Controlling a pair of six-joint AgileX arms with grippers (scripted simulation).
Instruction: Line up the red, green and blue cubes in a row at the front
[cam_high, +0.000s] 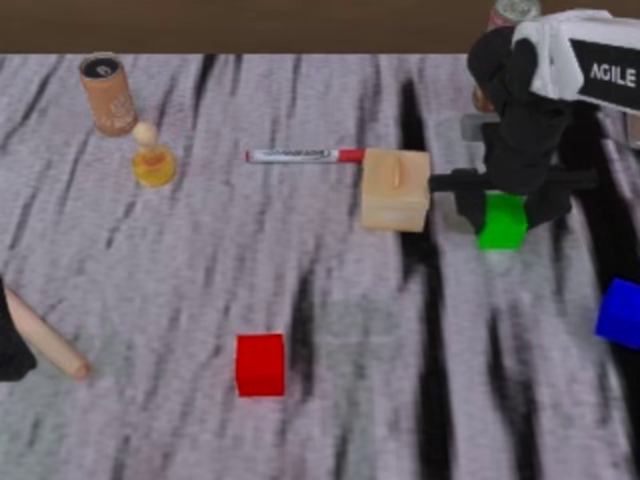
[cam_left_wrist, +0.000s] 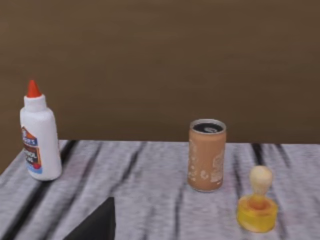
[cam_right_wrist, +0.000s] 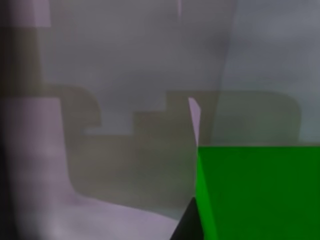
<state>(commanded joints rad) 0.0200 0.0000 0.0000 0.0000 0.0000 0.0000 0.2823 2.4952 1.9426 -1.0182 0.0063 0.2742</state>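
The green cube (cam_high: 502, 222) sits just right of the wooden block (cam_high: 396, 190), with the right gripper (cam_high: 500, 195) reaching down over it from the table's back edge (whether its fingers have closed on the cube, I cannot tell). The red cube (cam_high: 260, 365) lies well in front and left of the block, the blue cube (cam_high: 620, 313) far to its right. The left gripper (cam_high: 12, 345) is parked at the left edge.

The can (cam_high: 107, 93) stands at the back left, with the stamp (cam_high: 153, 160) just in front of it and the marker (cam_high: 305, 155) lying to their right, its tip touching the wooden block (cam_high: 396, 190). Right of the block, under the right gripper (cam_high: 500, 200), sits the green cube (cam_high: 503, 222); the blue cube (cam_high: 621, 313) lies at the right edge. The red cube (cam_high: 260, 365) sits well forward near the middle, and a rolling pin (cam_high: 45, 340) lies at the left edge.
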